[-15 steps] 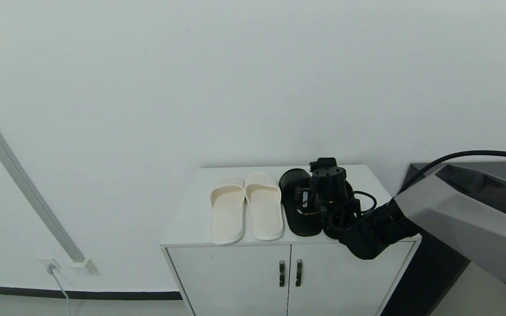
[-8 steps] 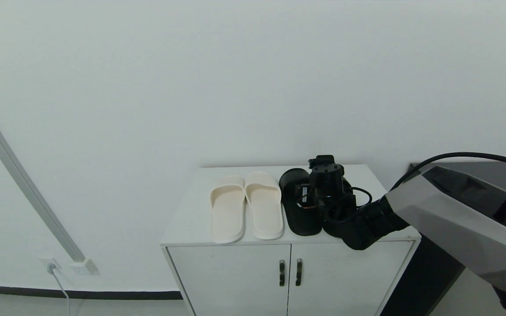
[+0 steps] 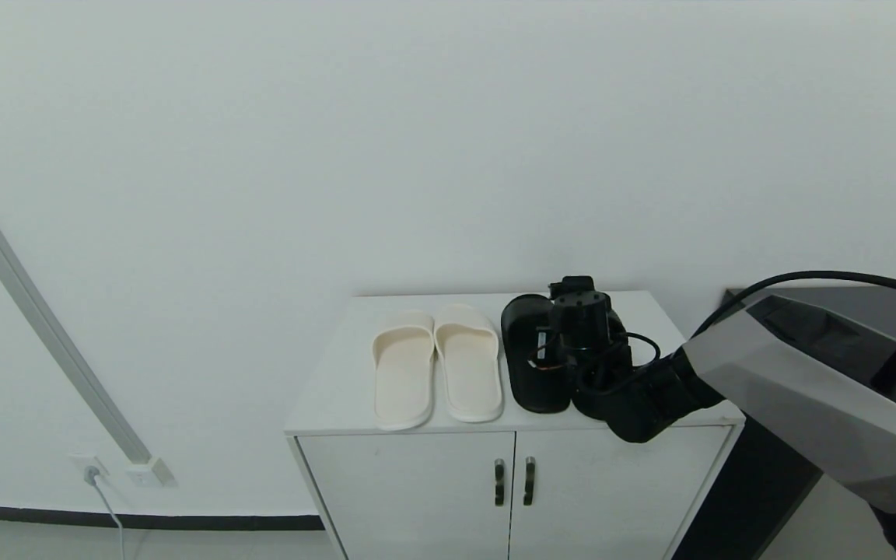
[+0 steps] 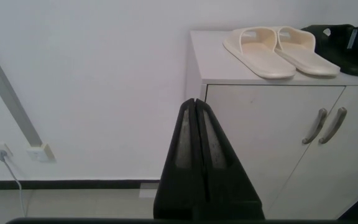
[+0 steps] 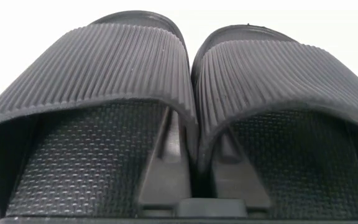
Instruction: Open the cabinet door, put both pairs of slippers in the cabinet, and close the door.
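White cabinet [image 3: 323, 406], both doors [image 3: 409, 498] closed, carrying two pairs of slippers on its top. Black slippers [image 3: 527, 365] lie side by side at the right claw [image 5: 197, 127], one finger under each strap. White slippers [image 3: 448, 365] lie just beside them, to the claw's left.

The black slippers [image 5: 129, 68] look like dull rubber, with ridged straps and bumpy soles. The cream slippers [image 3: 448, 369] look smooth. The cabinet [image 3: 409, 498] is smooth, with shiny handles [image 3: 499, 482].

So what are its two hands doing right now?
Left gripper: closed, empty.
Right gripper: closed on the black slippers.
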Tool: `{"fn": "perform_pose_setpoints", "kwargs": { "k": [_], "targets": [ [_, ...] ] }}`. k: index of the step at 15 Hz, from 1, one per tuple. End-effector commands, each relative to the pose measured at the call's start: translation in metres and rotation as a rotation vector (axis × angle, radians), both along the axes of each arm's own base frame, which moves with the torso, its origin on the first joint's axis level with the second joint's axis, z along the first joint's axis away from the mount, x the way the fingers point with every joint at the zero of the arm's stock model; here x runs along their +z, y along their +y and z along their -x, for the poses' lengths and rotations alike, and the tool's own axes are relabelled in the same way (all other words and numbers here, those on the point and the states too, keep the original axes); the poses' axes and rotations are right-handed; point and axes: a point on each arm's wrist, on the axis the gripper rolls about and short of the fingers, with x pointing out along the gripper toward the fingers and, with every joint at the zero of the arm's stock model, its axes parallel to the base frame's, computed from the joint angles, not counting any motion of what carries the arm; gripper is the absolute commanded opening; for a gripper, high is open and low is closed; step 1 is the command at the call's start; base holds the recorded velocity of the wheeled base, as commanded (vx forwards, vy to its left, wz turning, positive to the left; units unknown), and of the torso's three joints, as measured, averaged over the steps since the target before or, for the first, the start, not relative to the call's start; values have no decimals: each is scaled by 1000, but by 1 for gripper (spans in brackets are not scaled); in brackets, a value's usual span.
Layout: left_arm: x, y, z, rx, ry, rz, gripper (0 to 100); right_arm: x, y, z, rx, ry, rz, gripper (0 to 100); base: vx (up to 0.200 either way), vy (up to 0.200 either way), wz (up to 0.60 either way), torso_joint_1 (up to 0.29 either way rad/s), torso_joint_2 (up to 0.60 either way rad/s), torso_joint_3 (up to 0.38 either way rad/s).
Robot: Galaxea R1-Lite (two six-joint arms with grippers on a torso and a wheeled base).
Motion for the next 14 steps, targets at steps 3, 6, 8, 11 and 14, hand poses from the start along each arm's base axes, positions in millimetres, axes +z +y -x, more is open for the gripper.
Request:
{"fn": "perform_pose_setpoints", "kwargs": {
  "k": [3,6,8,11,14],
  "targets": [
    [0,0,0,0,0,1,0,24,-4,9,5,-32,-20,0,0,0,0,0,0,0],
    [0,0,0,0,1,-1,0,48,-10,29,33,-49,-13,0,0,0,0,0,0,0],
    [0,0,0,0,0,-1,0,63,-11,56,108,-44,-6,0,0,0,0,0,0,0],
    [0,0,0,0,1,-2,0,89,-22,108,284,-40,-12,0,0,0,0,0,0,0],
    [0,0,0,-1,1,-6,0,98,-47,156,552,6,-47,0,0,0,0,0,0,0]
  ]
}}
